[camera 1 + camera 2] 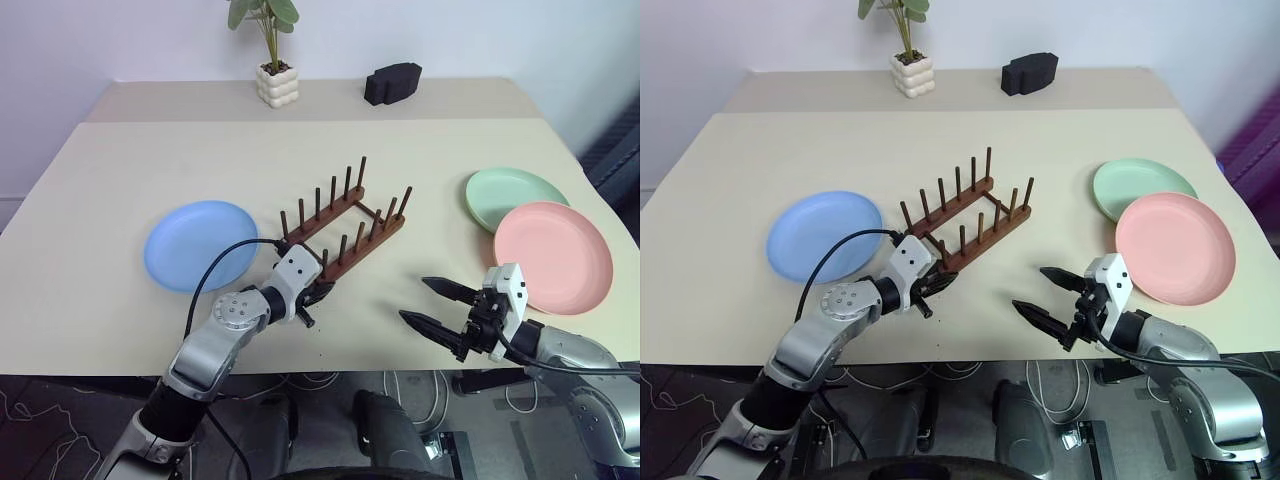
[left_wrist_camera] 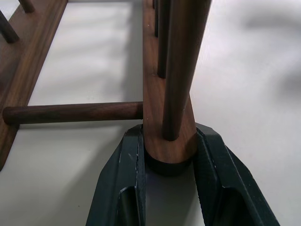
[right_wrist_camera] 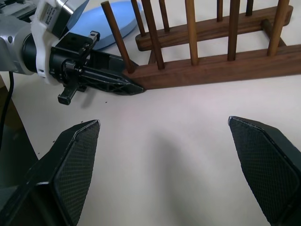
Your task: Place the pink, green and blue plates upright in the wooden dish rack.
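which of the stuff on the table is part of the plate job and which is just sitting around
Part of the job:
- wooden dish rack, its near rail end gripped by the left tool
- blue plate
- green plate
- pink plate

Just lying about:
- potted plant
- black object

Our two head eyes look forward and down over bench [image 1: 120,180] from near edge, almost same framing, right eye shifted slightly sideways. Our left wrist camera sits very close, looking along left claw [image 2: 169,165] at end of wooden dish rack [image 2: 169,117]. Our right wrist camera looks across bench past right claw [image 3: 164,165]; we share rack end and left claw with it.
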`<state>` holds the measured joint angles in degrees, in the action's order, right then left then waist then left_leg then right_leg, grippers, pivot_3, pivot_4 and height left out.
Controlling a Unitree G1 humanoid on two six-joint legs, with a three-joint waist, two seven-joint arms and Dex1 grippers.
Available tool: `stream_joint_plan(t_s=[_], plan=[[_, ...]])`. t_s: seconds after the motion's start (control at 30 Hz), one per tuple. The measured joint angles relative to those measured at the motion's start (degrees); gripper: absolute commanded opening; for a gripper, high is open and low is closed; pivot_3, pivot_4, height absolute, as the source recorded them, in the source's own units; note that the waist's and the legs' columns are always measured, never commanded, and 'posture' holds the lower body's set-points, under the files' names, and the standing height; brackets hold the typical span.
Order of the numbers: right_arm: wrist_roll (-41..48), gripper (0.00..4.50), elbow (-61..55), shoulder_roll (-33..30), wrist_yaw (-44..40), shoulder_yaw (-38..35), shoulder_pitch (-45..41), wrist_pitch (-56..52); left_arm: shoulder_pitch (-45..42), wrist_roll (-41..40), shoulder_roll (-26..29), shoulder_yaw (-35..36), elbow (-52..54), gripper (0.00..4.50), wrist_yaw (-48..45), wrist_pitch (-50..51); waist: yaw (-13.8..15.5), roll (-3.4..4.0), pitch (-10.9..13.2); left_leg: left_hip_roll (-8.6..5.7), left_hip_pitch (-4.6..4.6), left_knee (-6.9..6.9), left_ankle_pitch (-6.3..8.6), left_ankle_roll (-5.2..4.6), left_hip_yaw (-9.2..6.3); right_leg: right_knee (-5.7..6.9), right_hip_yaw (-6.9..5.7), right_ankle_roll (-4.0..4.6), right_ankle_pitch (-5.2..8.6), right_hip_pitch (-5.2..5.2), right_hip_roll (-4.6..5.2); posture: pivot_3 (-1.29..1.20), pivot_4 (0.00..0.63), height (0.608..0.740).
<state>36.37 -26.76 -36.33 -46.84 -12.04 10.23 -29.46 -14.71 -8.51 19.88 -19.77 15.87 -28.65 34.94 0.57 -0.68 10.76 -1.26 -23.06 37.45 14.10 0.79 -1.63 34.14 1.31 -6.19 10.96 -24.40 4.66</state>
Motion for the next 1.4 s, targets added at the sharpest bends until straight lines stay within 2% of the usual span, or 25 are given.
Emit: stream_joint_plan(t_s=[0.17,0.47,0.8,1.03,1.07,1.2,1.23,1.27,1.4], plan=[[-3.3,4.50,0.0,-0.2,0.4,2.5,1.6,1.1,-3.3,0.4,2.3,-0.9,-5.8,0.76,-7.5,-7.0,0.2,0.00,0.0,-0.01,-0.10,0.05,0.00,0.00,-0.01,-0.04,-0.03,0.05,-0.03,-0.02,0.02,0.00,0.150,0.736],[-5.4,4.50,-0.5,0.4,1.9,4.9,4.1,1.2,-13.8,0.5,6.0,-3.1,-23.1,0.76,-28.8,-23.3,0.1,-0.01,0.0,-0.02,-0.14,0.06,0.00,-0.01,-0.02,-0.03,-0.05,0.07,-0.04,-0.07,-0.01,0.00,0.150,0.736],[-6.3,4.50,-1.2,1.6,3.7,5.9,4.1,2.3,-22.9,2.0,3.8,-2.8,-40.3,0.76,-37.4,-34.1,0.1,-0.03,0.0,-0.03,-0.22,0.17,0.04,-0.07,-0.06,-0.01,-0.09,0.05,-0.05,-0.07,-0.01,0.00,0.150,0.736],[-7.5,4.50,-1.2,1.9,4.5,6.7,3.4,3.3,-24.4,2.3,2.7,-0.9,-43.4,4.17,-37.5,-34.3,0.1,-0.03,0.0,-0.02,-0.26,0.31,0.08,-0.14,-0.08,0.03,-0.10,0.04,-0.06,-0.07,-0.01,0.00,0.150,0.736],[-8.0,4.50,-1.2,1.9,4.8,6.7,3.1,3.7,-24.1,2.3,3.0,-0.6,-42.7,4.17,-37.2,-34.0,0.1,-0.03,0.0,-0.02,-0.26,0.31,0.08,-0.14,-0.08,0.03,-0.10,0.04,-0.06,-0.07,-0.01,0.00,0.150,0.736],[-8.0,3.26,-1.0,1.4,4.8,5.6,3.2,3.8,-21.7,2.3,5.3,1.5,-38.0,4.21,-35.4,-30.2,0.1,-0.02,0.0,0.02,-0.25,0.31,0.09,-0.16,-0.09,0.06,-0.10,0.07,-0.08,-0.07,-0.02,0.00,0.150,0.736],[-8.1,2.74,-0.9,1.3,4.7,5.1,3.3,3.8,-21.2,2.3,5.8,1.8,-37.0,3.61,-35.1,-29.3,0.1,-0.02,0.0,0.02,-0.25,0.31,0.09,-0.16,-0.10,0.07,-0.10,0.07,-0.08,-0.07,-0.02,0.00,0.150,0.736],[-8.1,2.19,-0.8,0.9,4.6,4.7,3.3,3.8,-20.0,2.2,6.3,2.6,-35.0,3.34,-34.8,-27.9,0.1,-0.02,0.0,0.04,-0.25,0.32,0.09,-0.16,-0.09,0.06,-0.10,0.06,-0.08,-0.07,-0.01,0.00,0.150,0.736],[-10.5,0.25,2.0,-1.9,4.8,3.1,3.0,3.8,-15.3,0.6,9.4,5.0,-25.5,1.43,-33.7,-21.8,0.1,-0.02,0.0,0.07,-0.26,0.33,0.09,-0.16,-0.09,0.06,-0.10,0.09,-0.09,-0.06,0.00,0.00,0.150,0.736]])
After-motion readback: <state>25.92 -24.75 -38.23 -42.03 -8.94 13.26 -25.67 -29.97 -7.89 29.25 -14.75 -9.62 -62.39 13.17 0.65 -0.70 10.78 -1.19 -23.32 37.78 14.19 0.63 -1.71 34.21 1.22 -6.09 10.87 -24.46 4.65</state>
